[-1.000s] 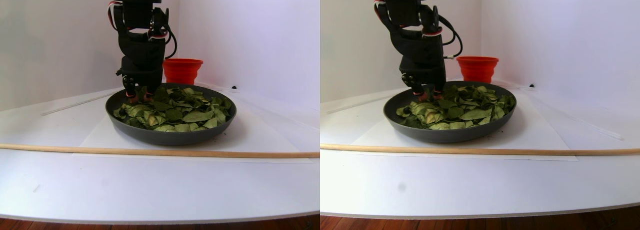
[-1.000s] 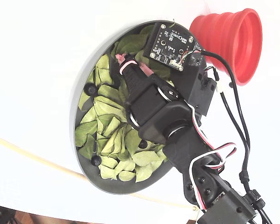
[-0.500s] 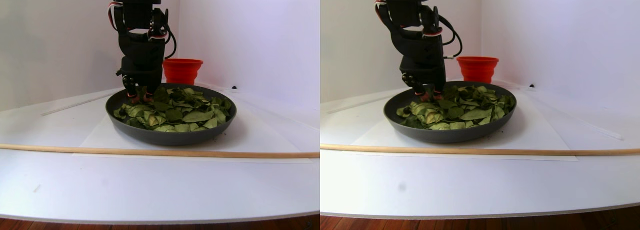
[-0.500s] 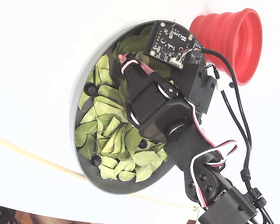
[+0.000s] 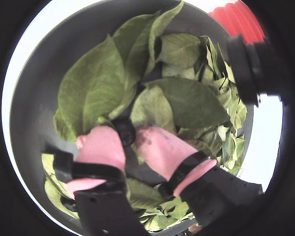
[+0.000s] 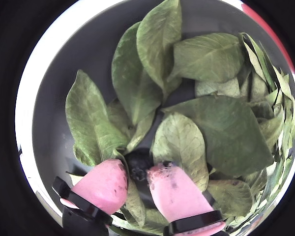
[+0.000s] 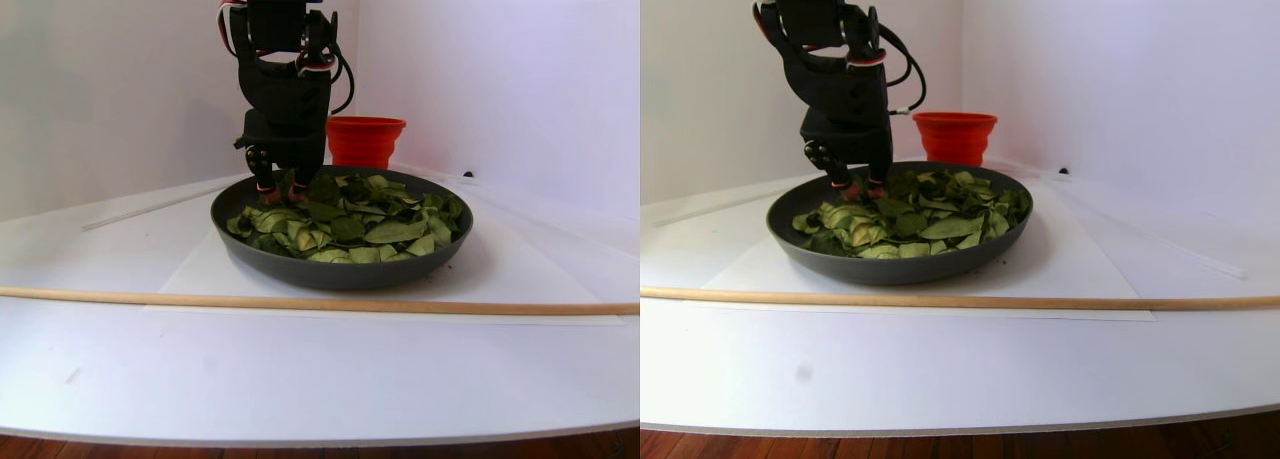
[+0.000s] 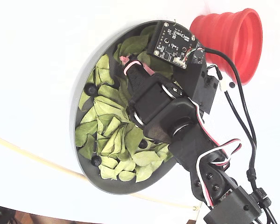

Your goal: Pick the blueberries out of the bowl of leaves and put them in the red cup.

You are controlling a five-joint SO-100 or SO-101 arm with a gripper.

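My gripper (image 6: 137,172) reaches down into the back left of the dark grey bowl (image 7: 340,277), its pink pads (image 6: 105,184) pressed on either side of one dark blueberry (image 6: 136,164). The other wrist view shows the same blueberry (image 5: 124,129) pinched between the fingertips (image 5: 155,147). Light green leaves (image 8: 107,107) fill the bowl (image 8: 112,189). Three more blueberries lie among them: one (image 8: 90,88) near the left rim, one (image 8: 96,160) lower down and one (image 8: 143,143) beside the arm. The red cup (image 8: 233,37) stands upright just beyond the bowl; in the stereo view the cup (image 7: 365,139) is behind the arm.
A long wooden dowel (image 7: 300,302) lies across the table in front of the bowl. A white paper sheet (image 7: 200,269) is under the bowl. White walls close the back and sides. The table's front edge (image 7: 320,437) is near the camera.
The arm has tilted slightly over the bowl's back edge; the fingertips stay at the same spot among the leaves. The leaves, loose berries and cup have not moved.
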